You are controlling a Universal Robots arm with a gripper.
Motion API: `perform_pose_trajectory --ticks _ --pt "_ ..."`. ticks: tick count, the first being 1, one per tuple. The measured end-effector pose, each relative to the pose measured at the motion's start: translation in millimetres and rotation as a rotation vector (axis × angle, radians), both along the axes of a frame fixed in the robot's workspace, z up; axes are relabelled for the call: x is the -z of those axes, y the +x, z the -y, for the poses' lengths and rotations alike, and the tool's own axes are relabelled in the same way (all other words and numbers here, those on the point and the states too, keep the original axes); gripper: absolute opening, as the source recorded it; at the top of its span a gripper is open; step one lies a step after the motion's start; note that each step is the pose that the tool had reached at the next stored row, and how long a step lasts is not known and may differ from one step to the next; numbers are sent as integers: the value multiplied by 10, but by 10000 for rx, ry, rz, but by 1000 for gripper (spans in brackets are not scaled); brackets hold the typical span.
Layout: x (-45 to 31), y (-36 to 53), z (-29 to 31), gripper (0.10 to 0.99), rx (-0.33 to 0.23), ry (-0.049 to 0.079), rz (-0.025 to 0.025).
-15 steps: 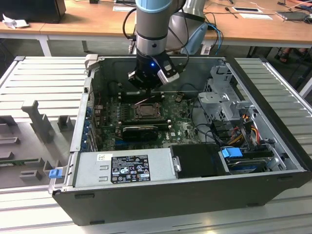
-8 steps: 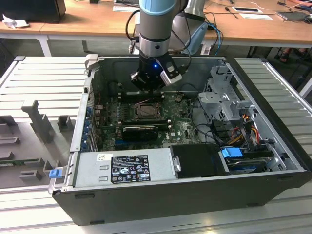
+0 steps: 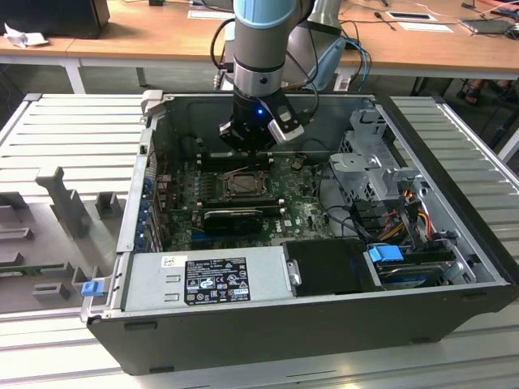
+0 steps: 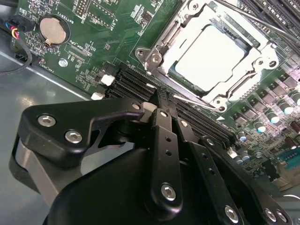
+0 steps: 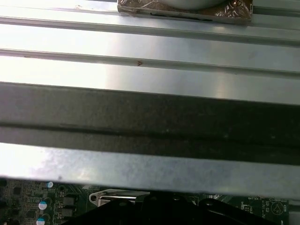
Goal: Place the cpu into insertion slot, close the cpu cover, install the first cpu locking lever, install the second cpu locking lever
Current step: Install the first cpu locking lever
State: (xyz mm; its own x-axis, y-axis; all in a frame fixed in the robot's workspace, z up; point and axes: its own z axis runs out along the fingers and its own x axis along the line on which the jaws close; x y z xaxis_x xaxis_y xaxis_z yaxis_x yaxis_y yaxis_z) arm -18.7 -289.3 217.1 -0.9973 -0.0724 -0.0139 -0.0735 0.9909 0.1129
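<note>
The cpu (image 4: pixel 211 49) lies flat in the insertion slot (image 3: pixel 243 185), its pale metal top showing through the window of the cpu cover (image 4: pixel 174 29). The silvery cover lies down over the chip. A thin metal lever rod (image 4: pixel 192 99) runs along the socket edge closest to my fingers. My gripper (image 4: pixel 157 96) is shut, its black fingertips (image 4: pixel 163 114) pressed together with nothing seen between them, right at one end of that rod. In the exterior view the gripper (image 3: pixel 251 139) hangs inside the open case, just behind the socket.
Black memory slots (image 4: pixel 136 82) lie between my fingers and the socket. A long black card (image 3: pixel 233 215) sits in front of the socket, the power supply (image 3: pixel 215 279) along the case front, and a drive cage (image 3: pixel 369 162) with cables at the exterior view's right. The case wall (image 5: pixel 150 117) stands close by.
</note>
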Motion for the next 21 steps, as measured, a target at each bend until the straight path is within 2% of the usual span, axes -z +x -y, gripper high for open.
perform_pose_trajectory --ticks 11,21 --pt "21 1 0 106 0 3 2" --pt "101 15 0 106 0 -10 0"
